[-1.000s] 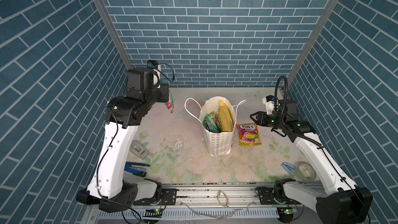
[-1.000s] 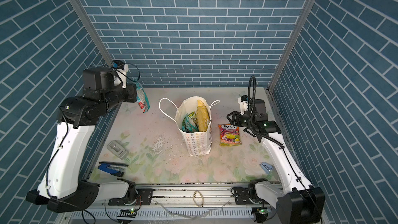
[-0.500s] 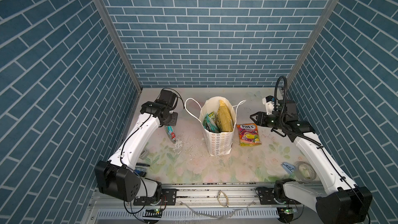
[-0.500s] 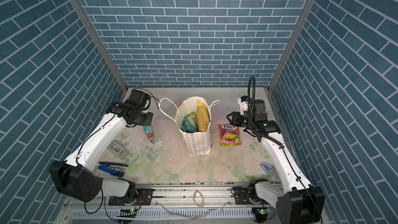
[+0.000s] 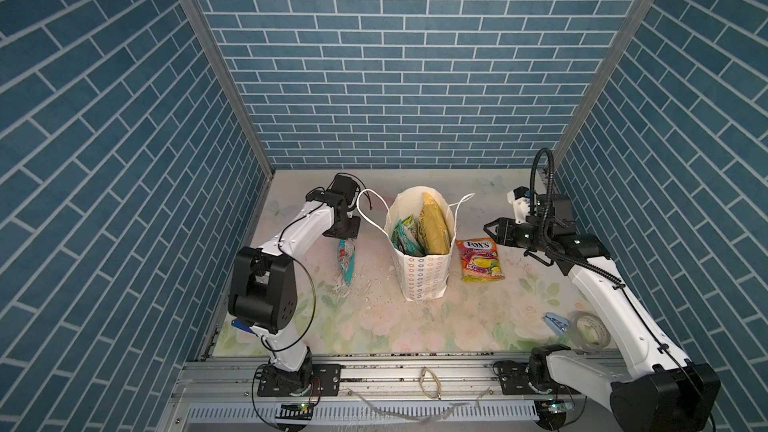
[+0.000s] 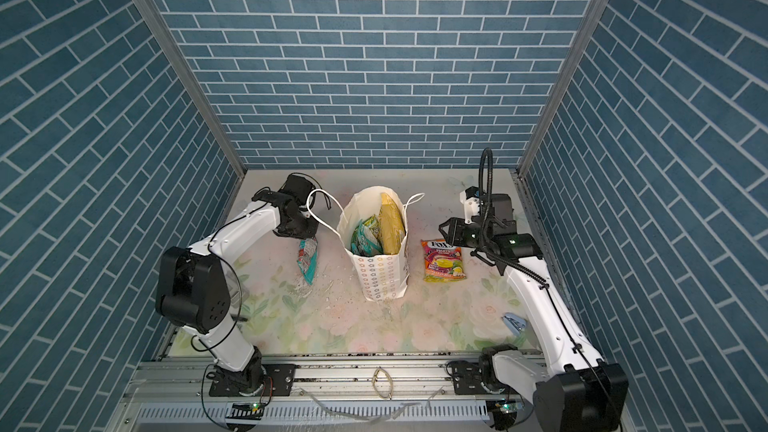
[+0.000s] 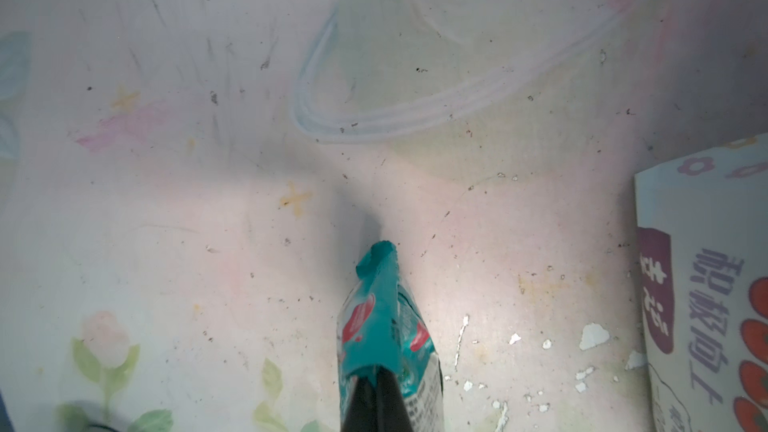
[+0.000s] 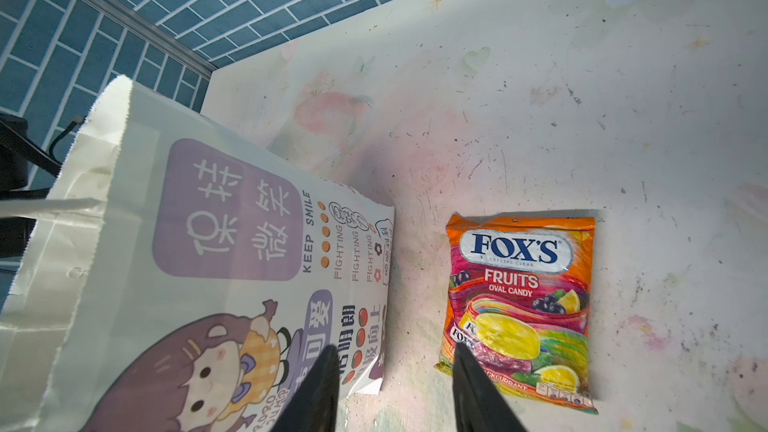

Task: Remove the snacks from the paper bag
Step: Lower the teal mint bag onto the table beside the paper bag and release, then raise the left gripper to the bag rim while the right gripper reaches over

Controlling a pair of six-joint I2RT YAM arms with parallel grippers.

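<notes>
The white paper bag (image 5: 420, 280) (image 6: 384, 278) stands upright mid-table, also seen in the wrist views (image 8: 187, 243) (image 7: 706, 284). A yellow chips bag (image 5: 434, 226) (image 6: 392, 224) and green-teal pouches (image 5: 406, 236) stick out of its mouth. An orange FOX'S pouch (image 5: 480, 260) (image 6: 442, 260) (image 8: 519, 309) lies flat to its right. My left gripper (image 5: 343, 235) (image 7: 376, 376) is shut on a teal pouch (image 5: 346, 261) (image 6: 308, 257) (image 7: 382, 326), which hangs left of the bag with its tip at the table. My right gripper (image 5: 492, 230) (image 8: 392, 355) is open, raised above the orange pouch.
A tape roll (image 5: 590, 328) and a small blue clip (image 5: 555, 322) (image 6: 514, 322) lie at the front right. White crumbs (image 5: 365, 282) are scattered left of the bag. The bag's cord handle (image 5: 365, 209) loops toward my left wrist. Brick walls close in three sides.
My left arm has swung down from high at the left, carrying the teal pouch to the table beside the bag. The right arm has not moved.
</notes>
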